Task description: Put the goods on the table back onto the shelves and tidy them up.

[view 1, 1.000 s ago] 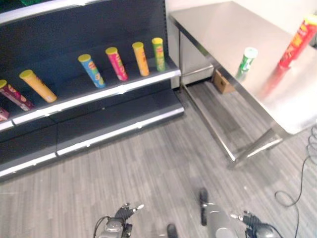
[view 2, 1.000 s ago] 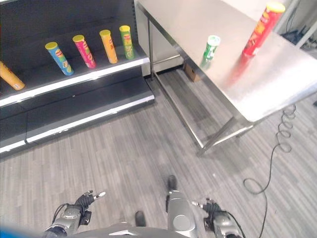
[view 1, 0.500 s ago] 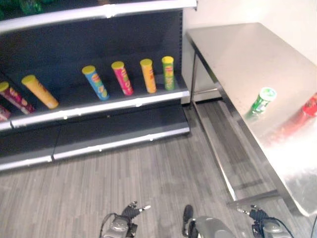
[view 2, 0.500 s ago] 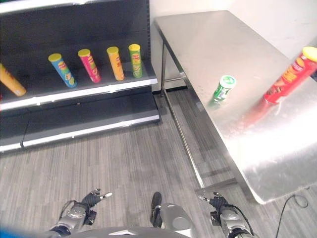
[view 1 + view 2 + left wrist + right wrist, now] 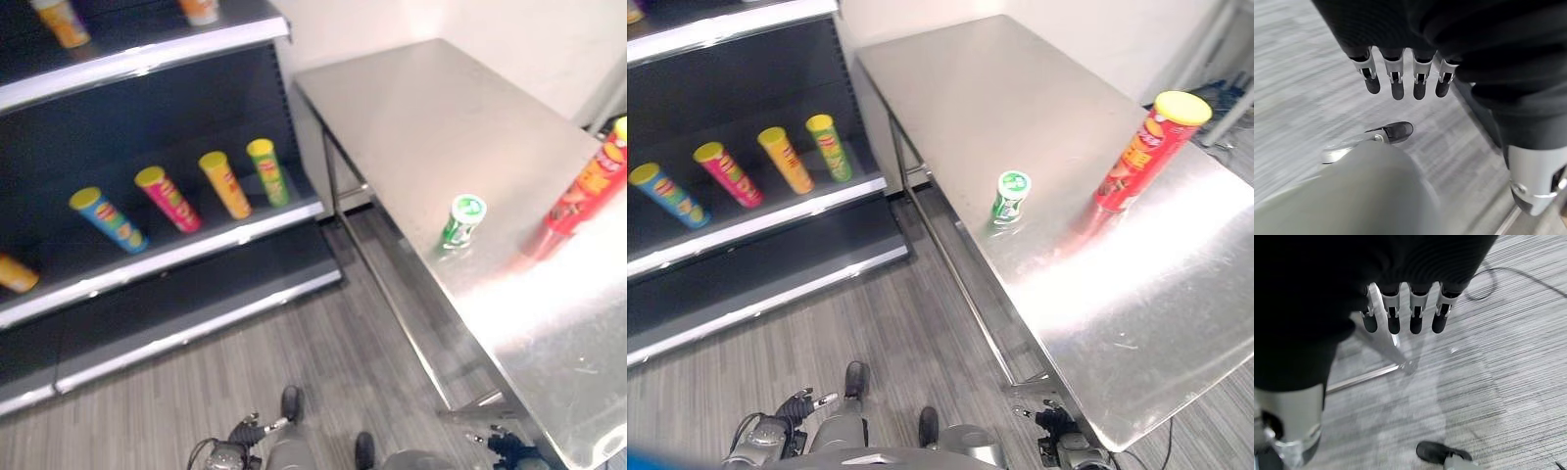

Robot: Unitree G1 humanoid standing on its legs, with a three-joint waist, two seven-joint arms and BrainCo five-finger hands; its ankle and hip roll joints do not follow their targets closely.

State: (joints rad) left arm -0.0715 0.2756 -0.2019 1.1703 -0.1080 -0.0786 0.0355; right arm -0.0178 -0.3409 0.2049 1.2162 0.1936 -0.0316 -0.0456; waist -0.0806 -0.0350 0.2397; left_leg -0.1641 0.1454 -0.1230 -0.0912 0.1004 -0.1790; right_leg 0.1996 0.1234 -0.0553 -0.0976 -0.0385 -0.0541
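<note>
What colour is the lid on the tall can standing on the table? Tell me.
Yellow. The tall can has a red body and a yellow lid, clearest in the right eye view.

Cut off at the frame's right edge: tall red can on the steel table, seen whole from the other eye. Cropped at the left edge: orange can on the middle shelf, only its end visible. Cropped at the top edge: two cans on the upper shelf, upper parts out of frame. Too small to read: print on the short green can. Partly out of frame at the bottom edge: left hand and right hand. Blurred: floor past the left hand's fingers.
</note>
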